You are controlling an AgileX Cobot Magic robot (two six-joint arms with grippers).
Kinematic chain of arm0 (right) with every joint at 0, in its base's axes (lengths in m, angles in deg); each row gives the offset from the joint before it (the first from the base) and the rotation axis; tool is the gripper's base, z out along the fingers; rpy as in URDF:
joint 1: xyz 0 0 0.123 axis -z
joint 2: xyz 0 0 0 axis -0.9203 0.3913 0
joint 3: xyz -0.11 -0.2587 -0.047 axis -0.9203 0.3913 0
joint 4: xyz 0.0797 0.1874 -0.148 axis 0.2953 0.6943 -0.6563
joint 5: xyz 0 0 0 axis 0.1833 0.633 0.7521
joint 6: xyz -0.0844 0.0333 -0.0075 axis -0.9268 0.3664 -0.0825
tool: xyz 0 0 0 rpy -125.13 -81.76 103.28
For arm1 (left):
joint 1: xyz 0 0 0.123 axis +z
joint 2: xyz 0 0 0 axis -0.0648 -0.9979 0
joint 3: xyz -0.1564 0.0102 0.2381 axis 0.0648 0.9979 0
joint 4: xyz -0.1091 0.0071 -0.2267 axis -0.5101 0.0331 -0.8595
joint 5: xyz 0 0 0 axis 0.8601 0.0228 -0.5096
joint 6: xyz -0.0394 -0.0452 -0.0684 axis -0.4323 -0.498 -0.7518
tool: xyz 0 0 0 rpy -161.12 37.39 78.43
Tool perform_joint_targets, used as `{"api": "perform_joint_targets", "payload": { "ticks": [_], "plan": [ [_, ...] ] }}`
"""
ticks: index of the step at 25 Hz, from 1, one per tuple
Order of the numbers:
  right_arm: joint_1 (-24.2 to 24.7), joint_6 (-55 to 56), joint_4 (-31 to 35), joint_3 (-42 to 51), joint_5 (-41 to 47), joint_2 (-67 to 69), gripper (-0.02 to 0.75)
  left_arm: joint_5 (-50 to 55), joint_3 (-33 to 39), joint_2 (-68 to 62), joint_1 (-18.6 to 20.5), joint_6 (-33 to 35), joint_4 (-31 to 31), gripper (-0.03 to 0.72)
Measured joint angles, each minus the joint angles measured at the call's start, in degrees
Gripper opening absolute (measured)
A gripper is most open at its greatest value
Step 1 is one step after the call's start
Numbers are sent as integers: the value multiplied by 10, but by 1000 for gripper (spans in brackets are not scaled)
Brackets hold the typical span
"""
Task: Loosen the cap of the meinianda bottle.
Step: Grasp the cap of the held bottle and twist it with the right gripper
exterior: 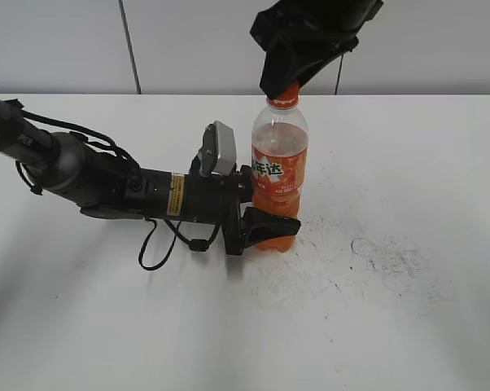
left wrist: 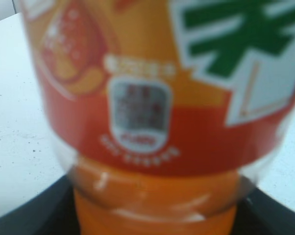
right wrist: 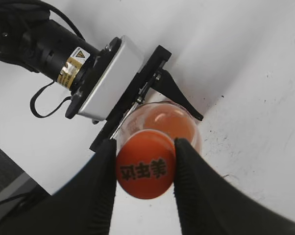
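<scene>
The meinianda bottle (exterior: 279,175) stands upright on the white table, with orange drink and an orange label. My left gripper (exterior: 265,216) is shut on its lower body from the left; in the left wrist view the bottle (left wrist: 157,122) fills the frame, blurred. My right gripper (right wrist: 145,156) comes from above and is shut on the orange cap (right wrist: 146,169), its black fingers pressing both sides. In the exterior view the cap (exterior: 285,94) is mostly hidden under the right gripper (exterior: 282,77).
The white table (exterior: 391,309) has grey scuff marks right of the bottle. The left arm (exterior: 107,183) lies low across the table's left half with a loose black cable. A grey wall stands behind the table.
</scene>
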Motion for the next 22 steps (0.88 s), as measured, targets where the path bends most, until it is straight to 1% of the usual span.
{"api": "perform_joint_targets", "payload": {
  "ticks": [3, 4, 7, 10, 13, 16, 17, 19, 20, 22],
  "plan": [
    [0, -69, 1, 0, 0, 0, 265, -1, 0, 0, 0, 1, 0, 515],
    [0, -133, 3, 0, 0, -1, 265, -1, 0, 0, 0, 1, 0, 515],
    [0, -249, 6, 0, 0, -1, 262, -1, 0, 0, 0, 1, 0, 515],
    [0, -337, 7, 0, 0, -1, 262, -1, 0, 0, 0, 0, 2, 515],
    [0, -358, 7, 0, 0, -1, 262, -1, 0, 0, 0, 0, 2, 515],
    [0, -340, 7, 0, 0, -1, 266, -1, 0, 0, 0, -1, 2, 515],
    [0, -332, 7, 0, 0, -1, 279, -1, 0, 0, 0, -1, 2, 515],
    [0, -307, 9, 0, 0, -1, 344, 0, 0, 0, 0, -3, 1, 515],
    [0, -279, 14, 0, 1, -1, 437, 0, 0, 0, 0, -4, 1, 515],
    [0, -229, 19, 0, 1, -1, 517, 0, 0, 0, 0, -5, 1, 515]
  ]
}}
